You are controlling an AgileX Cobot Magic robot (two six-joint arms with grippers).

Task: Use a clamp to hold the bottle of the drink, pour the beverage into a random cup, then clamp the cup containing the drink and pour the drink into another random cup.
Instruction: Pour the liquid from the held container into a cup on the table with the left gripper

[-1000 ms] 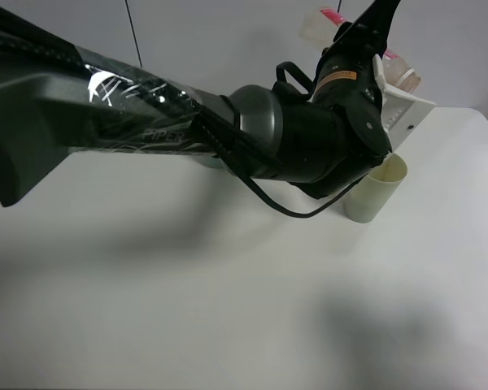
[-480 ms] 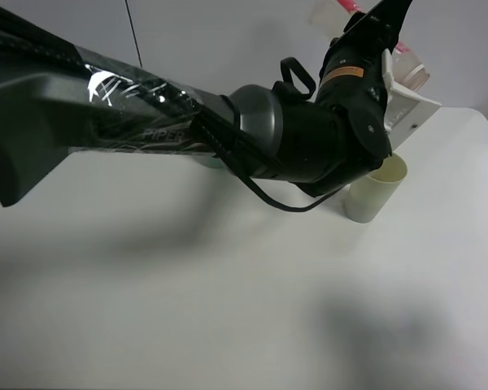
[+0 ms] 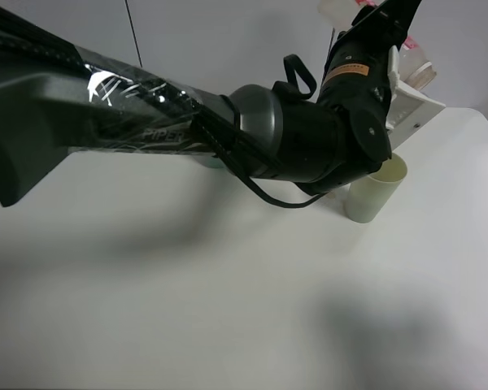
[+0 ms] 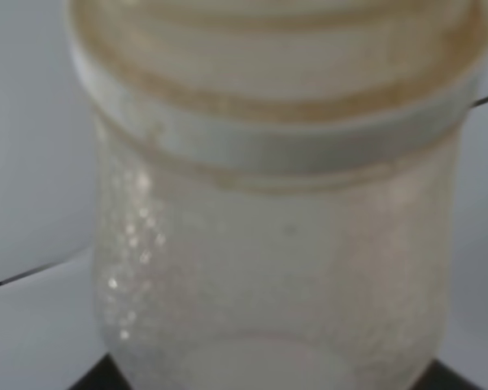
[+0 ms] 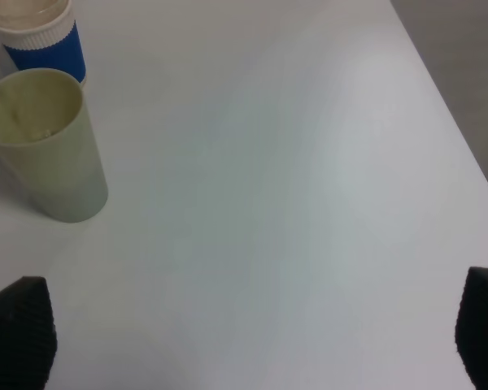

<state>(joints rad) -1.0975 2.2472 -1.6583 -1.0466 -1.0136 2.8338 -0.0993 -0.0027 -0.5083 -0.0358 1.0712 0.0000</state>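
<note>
container status: bottle, tumbler, banded cup

the left tool [image 3: 397,81] is pressed together on the bottle [image 4: 276,244], which it holds raised above the tabletop [image 3: 228,309]. the bottle's translucent wall carries droplets and a brown film at the neck. to the right, the pale yellow-green tumbler [image 3: 372,193] stands upright; its fill level cannot be told. the blue-banded cup [image 5: 42,36] stands just beside it. the right tool [image 5: 248,333] is spread wide and holds nothing.

We find the yellow-green tumbler [image 5: 45,148] upright on the white table [image 5: 293,203], just beside the blue-banded cup [image 5: 42,42]; right gripper [image 5: 248,331] spread wide.
</note>
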